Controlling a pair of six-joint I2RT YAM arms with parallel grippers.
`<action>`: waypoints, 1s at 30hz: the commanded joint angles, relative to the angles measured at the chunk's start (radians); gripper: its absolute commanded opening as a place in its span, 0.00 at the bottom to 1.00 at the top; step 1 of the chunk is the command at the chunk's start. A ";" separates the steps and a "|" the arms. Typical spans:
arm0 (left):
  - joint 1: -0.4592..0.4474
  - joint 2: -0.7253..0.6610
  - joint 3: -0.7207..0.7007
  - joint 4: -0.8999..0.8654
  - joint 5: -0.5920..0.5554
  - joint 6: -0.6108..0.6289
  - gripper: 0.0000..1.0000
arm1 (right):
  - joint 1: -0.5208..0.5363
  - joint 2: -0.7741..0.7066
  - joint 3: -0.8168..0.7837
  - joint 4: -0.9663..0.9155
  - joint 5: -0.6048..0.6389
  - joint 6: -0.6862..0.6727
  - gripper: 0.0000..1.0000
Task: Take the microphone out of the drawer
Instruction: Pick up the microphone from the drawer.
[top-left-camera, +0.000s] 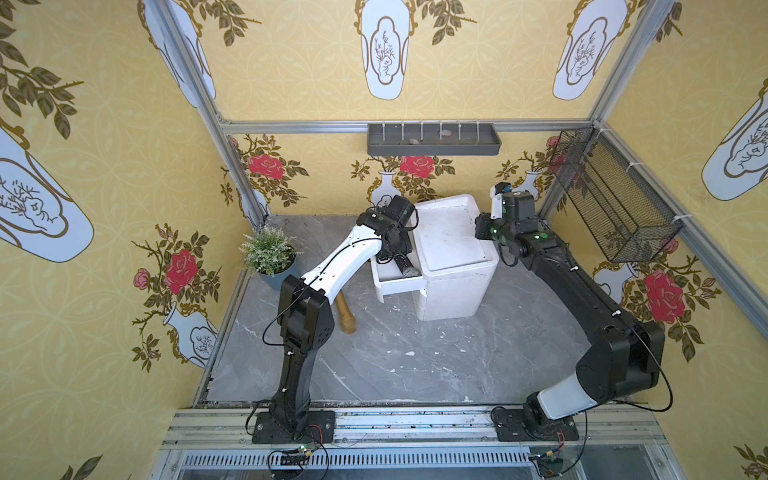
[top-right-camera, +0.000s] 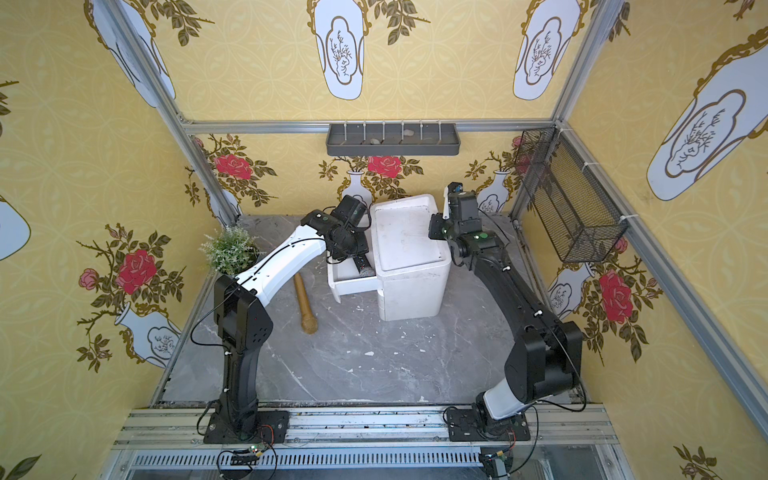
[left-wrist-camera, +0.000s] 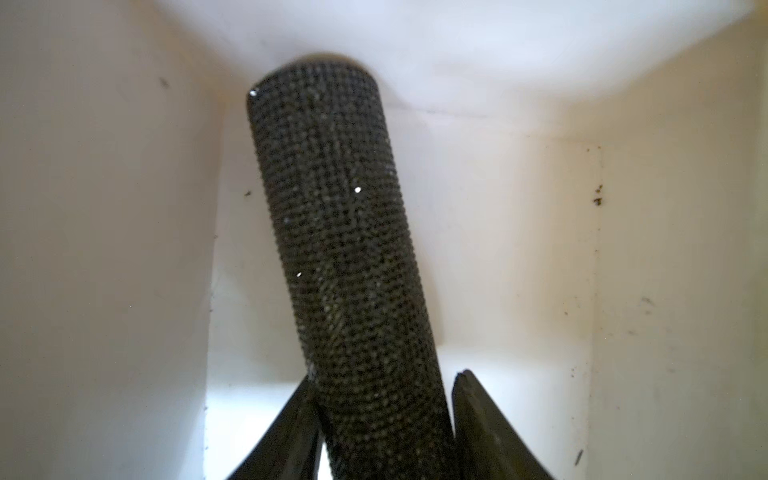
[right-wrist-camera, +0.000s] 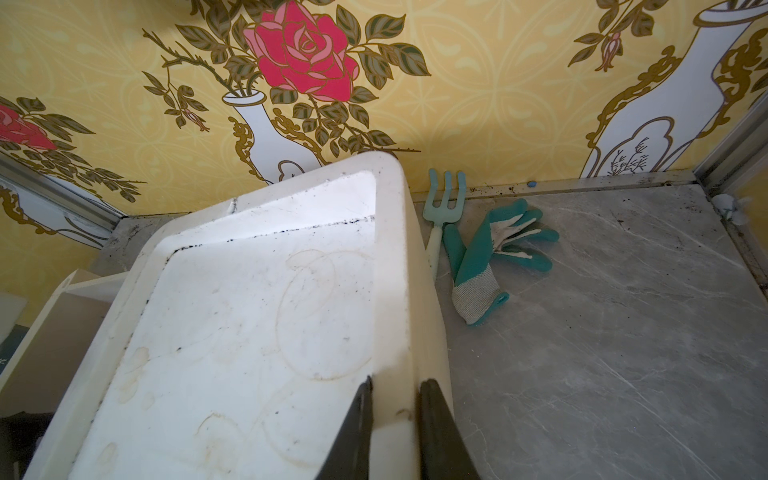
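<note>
So the black mesh microphone (left-wrist-camera: 345, 257) is lying in the open top drawer (top-left-camera: 395, 286) of the white cabinet (top-left-camera: 453, 249), which sits by the desk's (top-left-camera: 415, 361) back edge. The left gripper (left-wrist-camera: 384, 378) is down in the drawer, one jaw either side of the microphone and right up against it, but I can't tell if it's actually clamped. The right gripper (right-wrist-camera: 395, 382) is pinched narrow on the cabinet's top rim.

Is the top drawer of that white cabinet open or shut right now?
Open. In a top view the drawer juts out of the white cabinet, and the black microphone lies inside it.
</note>
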 joint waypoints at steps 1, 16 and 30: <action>-0.002 0.007 0.002 -0.024 0.012 0.041 0.43 | 0.008 0.021 -0.016 -0.059 -0.057 0.050 0.01; 0.000 -0.027 0.066 0.008 -0.011 0.029 0.26 | 0.008 0.022 0.001 -0.071 -0.057 0.047 0.01; 0.002 -0.136 0.062 0.044 -0.096 0.065 0.23 | 0.009 0.038 0.027 -0.088 -0.057 0.043 0.01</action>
